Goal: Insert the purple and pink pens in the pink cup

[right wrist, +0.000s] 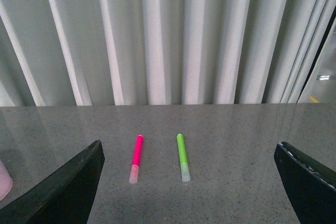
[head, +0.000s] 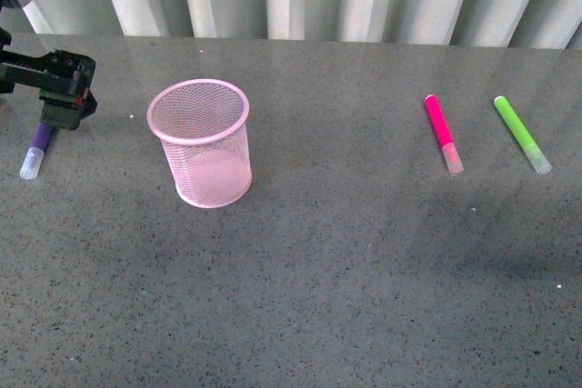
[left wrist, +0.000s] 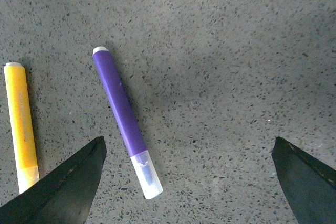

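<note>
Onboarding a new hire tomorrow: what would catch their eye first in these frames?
The pink cup stands upright and empty left of centre on the grey table. At the far left the left gripper hangs over the purple pen with jaws open, a yellow pen lying beside it. The pink pen and a lime green pen lie side by side, apart, on the right.

A: Front view: what is masked?
B: The purple pen point(head: 35, 154). Its far end lies under the left gripper point(head: 64, 114), whose arm runs off the frame.
A: And the wrist views?
B: One end of the yellow pen point(left wrist: 21, 124) sits behind a finger point(left wrist: 63, 187). The pink cup point(right wrist: 4, 181) is cut to a sliver by the edge.
</note>
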`<state>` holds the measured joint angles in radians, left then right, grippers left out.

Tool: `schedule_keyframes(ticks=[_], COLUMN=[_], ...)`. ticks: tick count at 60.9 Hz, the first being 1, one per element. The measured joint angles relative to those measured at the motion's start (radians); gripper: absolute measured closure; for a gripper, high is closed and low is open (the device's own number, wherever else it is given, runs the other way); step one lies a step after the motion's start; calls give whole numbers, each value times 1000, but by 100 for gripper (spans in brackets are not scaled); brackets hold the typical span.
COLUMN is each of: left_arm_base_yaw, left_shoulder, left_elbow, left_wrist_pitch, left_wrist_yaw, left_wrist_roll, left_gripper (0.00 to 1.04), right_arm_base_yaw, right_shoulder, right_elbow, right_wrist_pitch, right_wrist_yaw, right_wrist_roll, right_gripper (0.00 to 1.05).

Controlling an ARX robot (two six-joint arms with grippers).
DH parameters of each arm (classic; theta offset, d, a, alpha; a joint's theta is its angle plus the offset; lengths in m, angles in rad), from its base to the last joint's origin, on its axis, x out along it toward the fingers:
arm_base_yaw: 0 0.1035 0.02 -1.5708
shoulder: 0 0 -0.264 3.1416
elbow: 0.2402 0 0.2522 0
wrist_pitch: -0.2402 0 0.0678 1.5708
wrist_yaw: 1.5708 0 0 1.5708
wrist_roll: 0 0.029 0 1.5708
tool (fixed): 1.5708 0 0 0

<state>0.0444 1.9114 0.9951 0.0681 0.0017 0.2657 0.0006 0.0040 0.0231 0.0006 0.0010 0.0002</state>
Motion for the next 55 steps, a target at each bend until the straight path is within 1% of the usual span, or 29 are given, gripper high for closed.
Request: schedule_keyframes(ticks=[23, 37, 55], left_arm_base_yaw=[27, 35, 58], left_shoulder=[113, 181, 254], left_elbow=[139, 206, 301], left_wrist_pitch=[-109, -121, -158], left_wrist_yaw=[13, -6, -8], left_wrist_roll=[-34, -59, -56], left_gripper=[7, 7, 7], right_arm_base_yaw=[0, 0, 0], right_shoulder=[0, 0, 0], right_elbow=[0, 0, 0], right_wrist_pitch=[0, 0, 0], right_wrist_yaw=[0, 0, 0], right_wrist_roll=[0, 0, 0], right_gripper=[7, 7, 7])
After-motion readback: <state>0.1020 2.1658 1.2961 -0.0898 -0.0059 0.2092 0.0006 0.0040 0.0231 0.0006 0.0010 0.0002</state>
